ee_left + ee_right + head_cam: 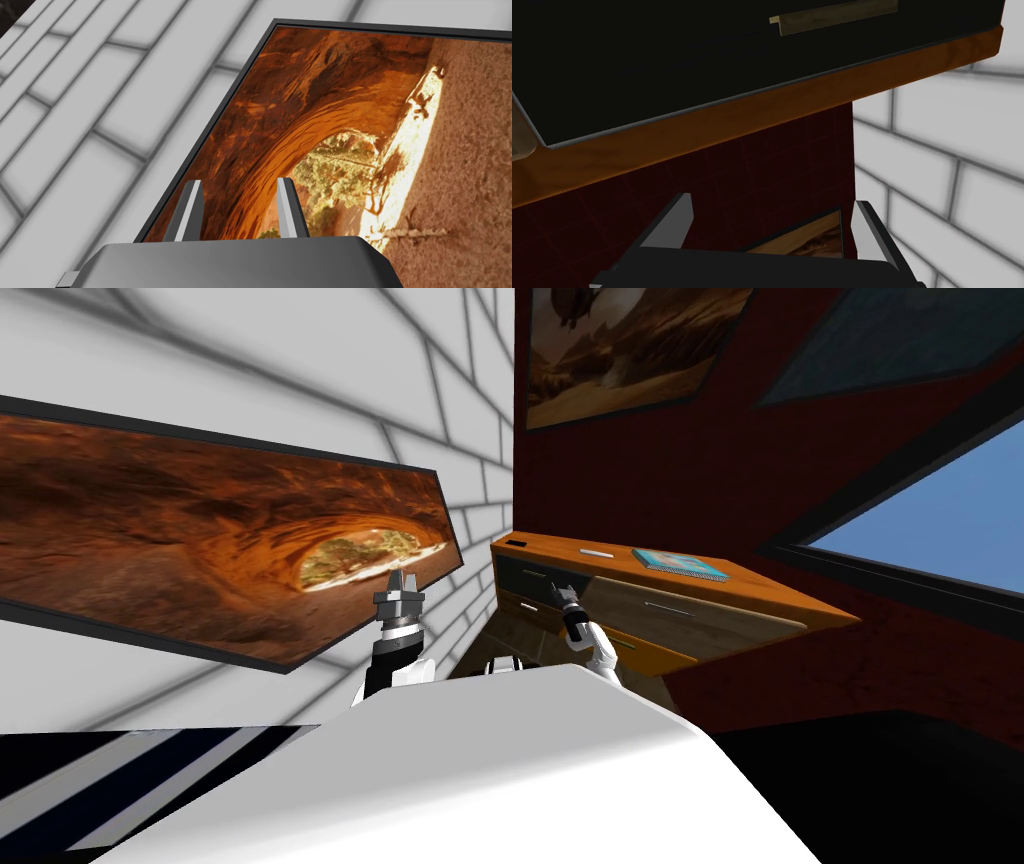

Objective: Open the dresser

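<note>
The dresser (pixel 690 618) is orange-brown with brownish drawer fronts and stands against the dark red wall. Its upper drawer at the corner end has a dark front (pixel 530 580). My right gripper (pixel 567 594) is held up just in front of that dark drawer and is open, with nothing between its fingers. The right wrist view shows the right gripper (pixel 773 200) below the dark drawer front (pixel 662 60), its thin bar handle (pixel 832 17) and the dresser's orange edge (pixel 712 125). My left gripper (pixel 400 584) is raised away from the dresser; the left gripper (pixel 239 185) is open and empty.
A blue book (pixel 680 563), a small white item (pixel 597 553) and a small black item (pixel 515 544) lie on the dresser top. The white brick wall (pixel 300 378) with a framed canyon picture (pixel 200 548) meets the red wall beside the dresser. A window (pixel 930 528) lies to the right.
</note>
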Controlling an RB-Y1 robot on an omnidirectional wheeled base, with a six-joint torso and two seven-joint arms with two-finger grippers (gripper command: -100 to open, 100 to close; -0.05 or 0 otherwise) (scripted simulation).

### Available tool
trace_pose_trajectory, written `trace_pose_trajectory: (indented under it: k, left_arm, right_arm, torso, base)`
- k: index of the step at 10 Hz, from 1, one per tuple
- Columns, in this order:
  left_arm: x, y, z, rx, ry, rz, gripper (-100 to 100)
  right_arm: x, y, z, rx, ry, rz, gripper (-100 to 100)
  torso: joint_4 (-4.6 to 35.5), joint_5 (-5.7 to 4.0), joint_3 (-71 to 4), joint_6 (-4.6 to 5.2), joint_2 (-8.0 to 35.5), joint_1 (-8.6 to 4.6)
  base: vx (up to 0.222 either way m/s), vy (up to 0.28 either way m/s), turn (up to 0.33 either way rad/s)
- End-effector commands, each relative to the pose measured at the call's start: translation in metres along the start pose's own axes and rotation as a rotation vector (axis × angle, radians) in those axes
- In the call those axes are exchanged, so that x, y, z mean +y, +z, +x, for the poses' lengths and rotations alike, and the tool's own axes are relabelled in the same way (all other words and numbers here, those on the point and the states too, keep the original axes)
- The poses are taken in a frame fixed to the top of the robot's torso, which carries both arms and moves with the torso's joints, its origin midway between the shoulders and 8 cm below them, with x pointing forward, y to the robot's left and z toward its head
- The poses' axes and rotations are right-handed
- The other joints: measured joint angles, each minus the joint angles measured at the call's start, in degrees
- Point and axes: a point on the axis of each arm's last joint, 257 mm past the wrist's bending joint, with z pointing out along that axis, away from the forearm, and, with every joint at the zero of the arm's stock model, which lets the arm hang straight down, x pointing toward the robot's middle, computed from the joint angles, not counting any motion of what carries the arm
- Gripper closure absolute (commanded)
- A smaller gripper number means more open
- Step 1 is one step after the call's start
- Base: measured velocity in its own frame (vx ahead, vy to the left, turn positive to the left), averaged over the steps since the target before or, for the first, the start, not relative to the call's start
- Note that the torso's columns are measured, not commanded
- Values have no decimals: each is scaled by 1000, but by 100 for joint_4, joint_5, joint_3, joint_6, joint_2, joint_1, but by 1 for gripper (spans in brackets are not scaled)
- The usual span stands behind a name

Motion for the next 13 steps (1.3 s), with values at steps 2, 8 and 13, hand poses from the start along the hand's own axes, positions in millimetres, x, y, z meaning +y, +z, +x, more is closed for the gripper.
trace_pose_trajectory:
  k: [2, 8, 13]
  left_arm:
    - [0, 0, 0, 0, 0, 0, 0]
    - [0, 0, 0, 0, 0, 0, 0]
    - [0, 0, 0, 0, 0, 0, 0]
  right_arm:
    - [-14, 6, 14, 33, -122, 45, -100]
    - [-50, 14, 45, 117, -364, 156, -100]
    - [-71, 16, 61, 173, -536, 222, -100]
  torso:
    - [2, 0, 4, -3, 3, 1]
    - [4, -2, 8, 0, 13, -8]
    - [3, -2, 7, 0, 10, -8]
  base:
    - [44, 19, 73]
    - [49, 16, 58]
    - [41, 20, 47]
